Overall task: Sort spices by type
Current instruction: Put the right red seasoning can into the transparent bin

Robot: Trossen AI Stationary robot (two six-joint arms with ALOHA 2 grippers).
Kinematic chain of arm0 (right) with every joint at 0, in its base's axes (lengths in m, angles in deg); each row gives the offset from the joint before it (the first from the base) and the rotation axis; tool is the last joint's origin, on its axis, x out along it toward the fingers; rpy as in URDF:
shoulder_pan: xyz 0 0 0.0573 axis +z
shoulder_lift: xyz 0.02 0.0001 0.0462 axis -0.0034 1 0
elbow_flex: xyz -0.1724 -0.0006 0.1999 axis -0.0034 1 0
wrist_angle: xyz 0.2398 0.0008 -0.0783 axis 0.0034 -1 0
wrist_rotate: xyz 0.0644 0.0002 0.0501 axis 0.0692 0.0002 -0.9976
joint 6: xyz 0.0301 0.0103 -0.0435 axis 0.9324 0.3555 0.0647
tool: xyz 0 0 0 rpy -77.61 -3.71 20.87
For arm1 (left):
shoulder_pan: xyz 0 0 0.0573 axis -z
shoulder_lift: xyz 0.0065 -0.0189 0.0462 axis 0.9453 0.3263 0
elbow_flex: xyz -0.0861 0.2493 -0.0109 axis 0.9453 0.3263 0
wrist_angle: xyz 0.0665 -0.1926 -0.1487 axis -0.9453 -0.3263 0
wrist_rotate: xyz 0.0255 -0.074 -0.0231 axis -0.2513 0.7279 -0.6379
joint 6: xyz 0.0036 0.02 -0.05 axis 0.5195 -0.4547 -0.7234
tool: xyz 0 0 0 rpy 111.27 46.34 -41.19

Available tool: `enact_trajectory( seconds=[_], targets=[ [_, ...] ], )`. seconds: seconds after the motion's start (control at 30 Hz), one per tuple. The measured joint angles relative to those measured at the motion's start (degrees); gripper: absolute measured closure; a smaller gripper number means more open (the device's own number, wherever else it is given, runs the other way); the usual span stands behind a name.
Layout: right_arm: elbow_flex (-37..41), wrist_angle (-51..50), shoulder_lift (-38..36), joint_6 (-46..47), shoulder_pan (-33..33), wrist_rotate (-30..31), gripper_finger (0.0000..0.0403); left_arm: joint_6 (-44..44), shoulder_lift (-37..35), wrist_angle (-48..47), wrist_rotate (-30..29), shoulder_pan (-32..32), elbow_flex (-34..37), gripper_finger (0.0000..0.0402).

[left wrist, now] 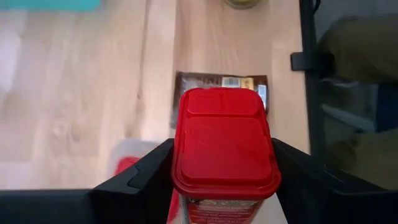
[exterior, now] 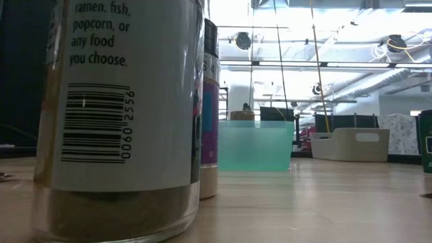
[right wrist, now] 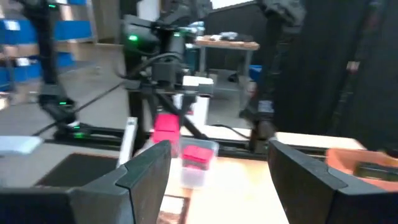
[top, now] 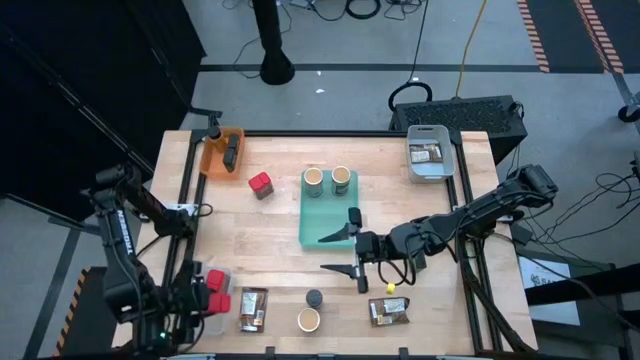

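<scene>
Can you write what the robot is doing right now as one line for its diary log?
left gripper: jaws shut on red-lidded spice box | right gripper: jaws open, empty, beside teal tray | sorting: unfinished

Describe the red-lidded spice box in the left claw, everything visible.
The red-lidded spice box is a squarish container with a glossy red plastic flip-top lid, rounded corners and a hinged flap moulded into the top; a strip of printed label shows just under the lid. It stands upright between the two dark fingers of the left claw, which press its sides. In the high view it sits at the table's front-left corner, next to another red box and close to a brown packet.
</scene>
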Motion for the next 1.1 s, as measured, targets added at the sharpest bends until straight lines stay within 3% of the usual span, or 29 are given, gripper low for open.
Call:
enact_trajectory(
  seconds=[0.13, 0.3, 0.53, 0.63, 0.77, 0.83, 0.97, 1.1],
  targets=[
    [0.0, 1.2, 0.8, -0.7, 0.0, 5.4, 0.0152, 7.3, -1.0, 0.1, -3.2, -1.2, -0.4, 0.0178],
    [-3.6, 2.5, 5.4, -3.1, 1.2, 10.5, 0.0152, 17.8, -3.6, 0.2, -14.6, -1.4, -1.4, 0.0178],
    [-24.3, -9.5, 18.5, -9.7, 3.9, 16.5, 0.0152, 29.1, -8.0, 1.7, -22.6, -2.4, -1.4, 0.0178],
    [-33.1, -17.6, 24.1, -9.1, 3.8, 16.6, 0.0152, 29.9, -9.3, 2.6, -19.8, -2.7, -1.4, 0.0178],
    [-40.8, -25.6, 28.4, -7.2, 3.7, 16.7, 0.0152, 29.1, -10.1, 4.8, -4.9, -3.0, -1.4, 0.0178],
    [-42.6, -25.9, 29.1, -6.4, 3.7, 15.0, 0.0152, 34.0, -9.4, 7.5, 0.0, -2.5, -1.4, 0.0178],
    [-43.0, -22.3, 30.7, -5.9, 3.4, 8.0, 0.0152, 48.2, -8.2, 14.1, 0.1, -1.2, -1.4, 0.0178],
    [-42.8, -22.3, 31.3, -5.2, 4.6, 9.6, 0.0152, 52.8, -7.8, 15.3, -2.8, -2.3, -1.4, 0.0178]
  ],
)
